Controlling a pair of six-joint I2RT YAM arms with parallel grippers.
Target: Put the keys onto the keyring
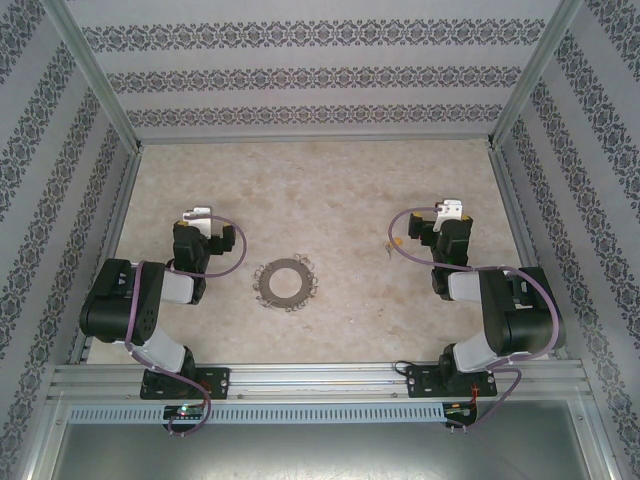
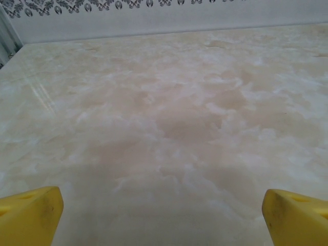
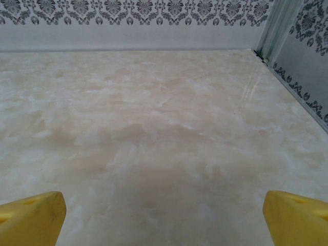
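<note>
1. Broadly, the marbled beige tabletop point(image 1: 320, 180) took up the middle of the overhead frame, walled by patterned panels point(image 1: 320, 75). Its upper half was bare, which left room to work.
2. Both arms sat folded low, the left arm point(image 1: 135, 305) at lower left and the right arm point(image 1: 505, 310) at lower right. They were probably parked that way so the ground between them was open to either reach.
3. The left pincer point(image 2: 162, 207) had its yellow fingers point(image 2: 31, 215) spread wide at the bottom corners of its wrist view, gripping nothing and aimed over bare surface. The right pincer point(image 3: 164, 210) was likewise apart and empty. This suited a task not yet begun.
4. The keyring point(image 1: 285, 283) lay flat just below the centre of the overhead frame, between the arms and touching neither. That spot seemed chosen so one arm could steady it while the other fed it.
5. The key point(image 1: 397, 241), a tiny yellow-orange speck, lay right of centre, just beside the right arm's looped cable point(image 1: 410, 258) and well apart from the ring. Its blade pointed down and slightly left in the frame. I judged it the right pincer's to fetch.
</note>
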